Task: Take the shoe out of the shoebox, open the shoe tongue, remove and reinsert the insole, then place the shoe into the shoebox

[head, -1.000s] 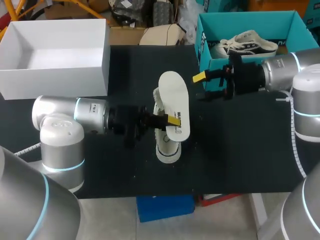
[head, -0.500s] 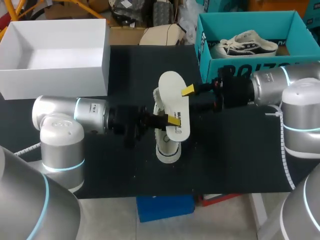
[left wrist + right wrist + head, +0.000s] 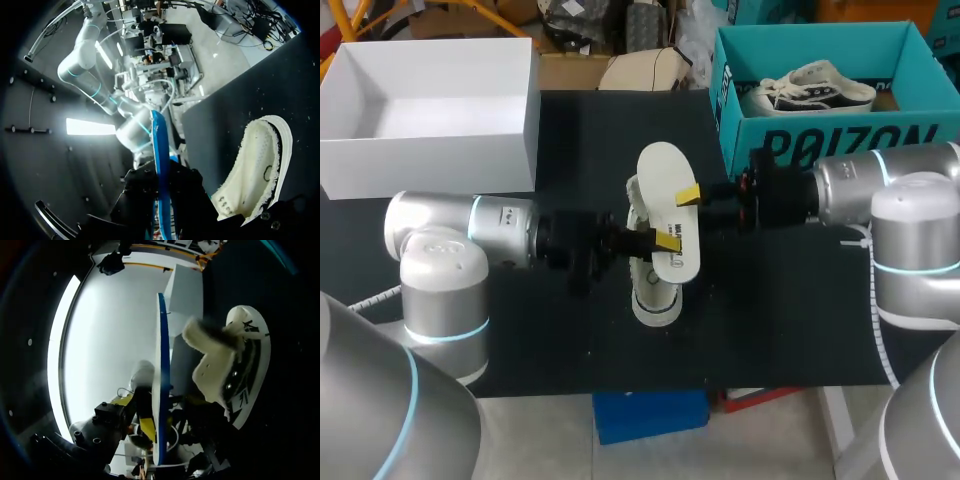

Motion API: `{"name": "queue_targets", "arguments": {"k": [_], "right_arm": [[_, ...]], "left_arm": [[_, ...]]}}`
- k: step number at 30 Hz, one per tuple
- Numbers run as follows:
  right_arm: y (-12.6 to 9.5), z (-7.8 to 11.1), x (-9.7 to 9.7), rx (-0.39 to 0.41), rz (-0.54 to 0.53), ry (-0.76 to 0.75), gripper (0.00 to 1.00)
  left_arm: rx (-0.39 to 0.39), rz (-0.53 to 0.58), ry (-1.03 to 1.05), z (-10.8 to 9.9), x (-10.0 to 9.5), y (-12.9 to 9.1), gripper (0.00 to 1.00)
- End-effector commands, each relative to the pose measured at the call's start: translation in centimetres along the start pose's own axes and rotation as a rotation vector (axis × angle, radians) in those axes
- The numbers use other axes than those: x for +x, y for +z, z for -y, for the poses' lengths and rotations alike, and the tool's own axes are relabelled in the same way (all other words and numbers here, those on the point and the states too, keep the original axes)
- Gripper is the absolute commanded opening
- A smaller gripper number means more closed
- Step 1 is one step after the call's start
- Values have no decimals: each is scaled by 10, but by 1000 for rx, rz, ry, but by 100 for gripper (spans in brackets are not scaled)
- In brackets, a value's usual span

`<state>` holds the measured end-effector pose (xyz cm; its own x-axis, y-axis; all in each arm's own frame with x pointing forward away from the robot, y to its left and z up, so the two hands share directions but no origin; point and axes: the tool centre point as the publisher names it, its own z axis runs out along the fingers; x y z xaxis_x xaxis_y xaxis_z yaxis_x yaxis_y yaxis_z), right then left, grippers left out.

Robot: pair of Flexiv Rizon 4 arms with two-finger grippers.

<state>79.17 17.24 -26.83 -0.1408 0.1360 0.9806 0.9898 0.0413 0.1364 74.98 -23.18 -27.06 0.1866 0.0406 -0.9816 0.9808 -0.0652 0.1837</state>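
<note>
A white insole (image 3: 665, 175) with a blue underside is held up over the table, and my left gripper (image 3: 660, 243) is shut on its near end. Under it the white shoe (image 3: 655, 300) lies on the black table. My right gripper (image 3: 692, 203) has come in from the right and stands open around the insole's right edge, one yellow tip over the top face. The left wrist view has the insole (image 3: 159, 160) edge-on between its dark fingers, with the shoe (image 3: 255, 170) beside it. Ahead of the right wrist camera are the insole (image 3: 160, 365) edge-on and the shoe (image 3: 225, 370).
A teal shoebox (image 3: 820, 140) at the back right holds a second shoe (image 3: 815, 88). An open white box (image 3: 430, 150) stands at the back left. Black tabletop (image 3: 780, 320) lies bare in front of the arms.
My right gripper has moved left from beside the teal box to the insole's edge, and its fingers have drawn closer together. The left arm, insole and shoe have stayed put.
</note>
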Motion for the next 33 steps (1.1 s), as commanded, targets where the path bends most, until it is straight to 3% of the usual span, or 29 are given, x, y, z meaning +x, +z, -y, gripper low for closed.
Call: {"name": "queue_targets", "arguments": {"k": [1,11,13,15,20,23,30,31,32,33], "right_arm": [[1,-6,-3,3,0,2,49],[-1,-14,-4,1,5,-2,46],[-1,-15,-4,1,5,-2,40],[0,-15,-4,1,5,-3,20],[1,-15,-5,4,4,-3,16],[2,-14,-6,3,2,-2,1],[4,-13,-7,9,9,2,0],[4,-13,-7,9,9,2,0],[4,-13,-7,9,9,2,0],[4,-13,-7,9,9,2,0]], "left_arm": [[-3,-5,2,1,0,2,0],[-3,-5,2,1,0,2,0],[-3,-5,2,1,0,2,0],[-3,-5,2,1,0,2,0],[-3,-5,2,1,0,2,0],[-3,-5,2,1,0,2,0],[-3,-5,2,1,0,2,0],[-3,-5,2,1,0,2,26],[-23,-57,-2,0,-2,-2,98],[-26,-72,0,1,-3,-8,100]]}}
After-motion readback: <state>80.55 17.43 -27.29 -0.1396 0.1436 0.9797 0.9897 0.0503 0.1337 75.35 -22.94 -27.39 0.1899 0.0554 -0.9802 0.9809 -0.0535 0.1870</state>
